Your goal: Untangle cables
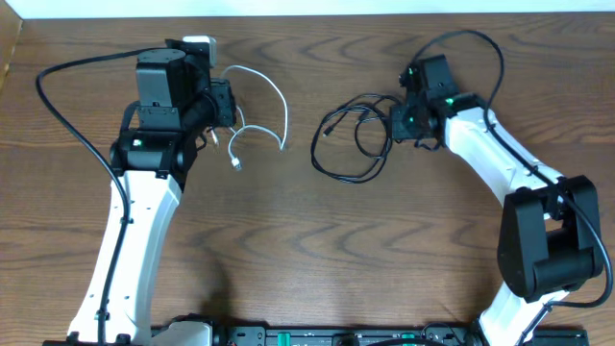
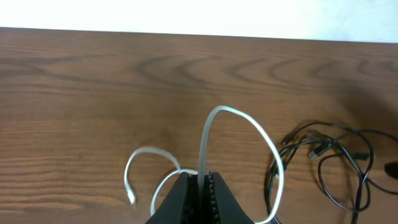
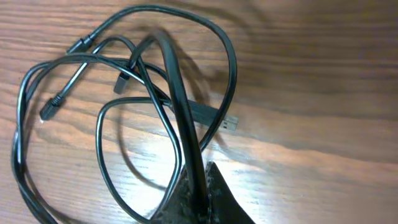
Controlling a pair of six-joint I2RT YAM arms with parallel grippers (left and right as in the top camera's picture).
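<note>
Plainly, the white cable (image 1: 284, 111) and the black cable (image 1: 365, 106) lie apart on the far half of the wooden table (image 1: 307, 250), with a strip of bare wood between them in the overhead view. The white one is to the left, bent into two open arcs. One rises tall from where it is held and curves down to the right, and a smaller one curls left and ends in a small white plug (image 2: 132, 198) resting on the wood. The left gripper (image 1: 223, 104) has that cord pinched. In its own wrist view the fingers are pressed together on the white cable (image 2: 203, 149), which climbs straight out from between them at the left gripper (image 2: 200, 180). The black cable sits right of centre as a loose heap of overlapping loops (I cannot follow which strand runs under which). From the left wrist it shows at the right edge as a dark scribble (image 2: 323, 146). The right gripper (image 1: 399, 120) is at the right-hand side of that heap, clamped on it. In the right wrist view a strand of black cable (image 3: 180, 106) runs up out of the narrow jaws of the right gripper (image 3: 200, 186), crossing the other loops. A metal-tipped plug (image 3: 229, 122) lies flat on the wood just beside that strand, and further small dark plug ends show at the left of the tangle.
</note>
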